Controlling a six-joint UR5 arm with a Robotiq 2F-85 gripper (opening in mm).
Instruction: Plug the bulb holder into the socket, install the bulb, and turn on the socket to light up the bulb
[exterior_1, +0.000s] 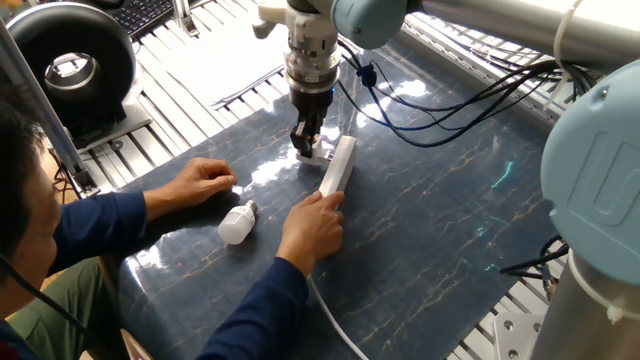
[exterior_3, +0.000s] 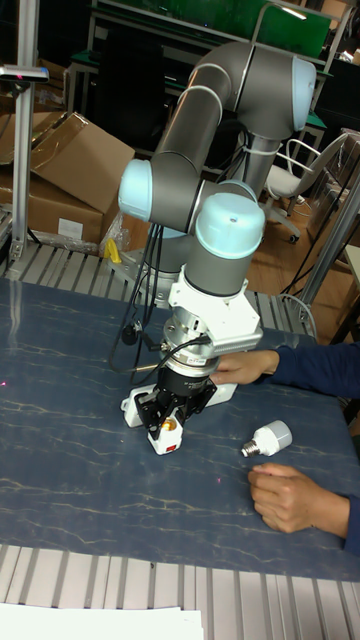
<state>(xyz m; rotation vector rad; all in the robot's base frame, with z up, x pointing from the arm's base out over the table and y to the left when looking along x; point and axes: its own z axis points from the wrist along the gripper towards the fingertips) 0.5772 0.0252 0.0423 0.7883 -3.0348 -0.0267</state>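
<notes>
The socket (exterior_1: 338, 166) lies slanted on the dark mat, and a person's hand (exterior_1: 314, 226) holds its cabled end. In the tall fixed view the socket (exterior_3: 136, 405) shows behind the gripper. My gripper (exterior_1: 306, 146) points straight down at the socket's far end, shut on the small white bulb holder (exterior_1: 313, 154). The bulb holder (exterior_3: 166, 433) shows its orange opening between the black fingers (exterior_3: 150, 408) of my gripper (exterior_3: 168, 420). I cannot tell whether it touches the socket. The bulb (exterior_1: 237, 222) lies on its side on the mat, and the bulb (exterior_3: 267, 438) is free of any hand.
The person's other hand (exterior_1: 202, 181) rests on the mat just left of the bulb. Black cables (exterior_1: 440, 105) hang from the arm over the mat's far side. A round black device (exterior_1: 70, 60) stands at the back left. Cardboard boxes (exterior_3: 60, 165) sit behind the table.
</notes>
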